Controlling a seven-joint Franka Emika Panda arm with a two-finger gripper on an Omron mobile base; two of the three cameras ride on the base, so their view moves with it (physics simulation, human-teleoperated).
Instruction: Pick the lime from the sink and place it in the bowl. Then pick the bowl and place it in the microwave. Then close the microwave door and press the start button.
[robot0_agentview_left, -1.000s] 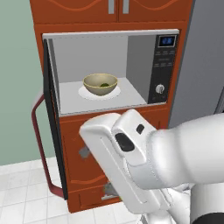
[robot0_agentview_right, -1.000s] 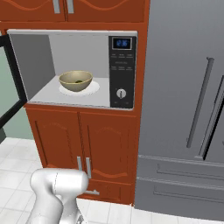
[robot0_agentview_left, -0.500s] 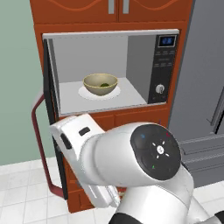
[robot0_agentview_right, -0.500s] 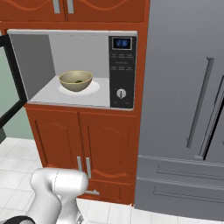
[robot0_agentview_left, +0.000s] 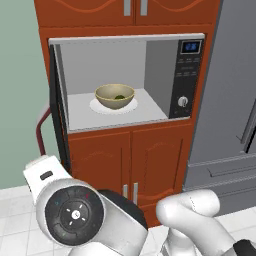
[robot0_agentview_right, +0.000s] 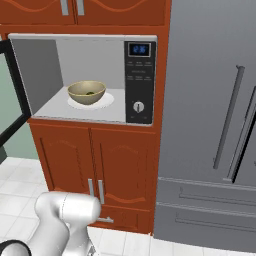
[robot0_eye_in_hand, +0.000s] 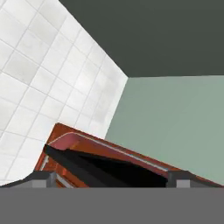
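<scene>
Inside the microwave (robot0_agentview_left: 165, 70): the bowl (robot0_agentview_left: 114, 96) sits on the white turntable, with the lime (robot0_agentview_left: 119, 97) a dark spot lying in it.
Step in hand: closing the door (robot0_agentview_left: 58, 115), judging from the bowl already placed and the door standing wide open to the left.
Door: seen edge-on in the left base view, its red handle (robot0_agentview_left: 41, 131) curving out on the far side.
Gripper (robot0_eye_in_hand: 111, 177): jaws wide apart, nothing between them; the hand view looks past the tips at the handle and door edge close below, with floor tiles and green wall beyond.
Risk, miss: the arm is folded low beside the door, so a push could slide off the thin edge instead of swinging it.
Risk, snag: an open finger could hook behind the handle and drag the door back.
Risk, partial close: a weak push may leave the door ajar, and the start button would then do nothing.
Risk, panel: the control panel (robot0_agentview_right: 138, 80) is narrow; a wide-open gripper may press the wrong key.
</scene>
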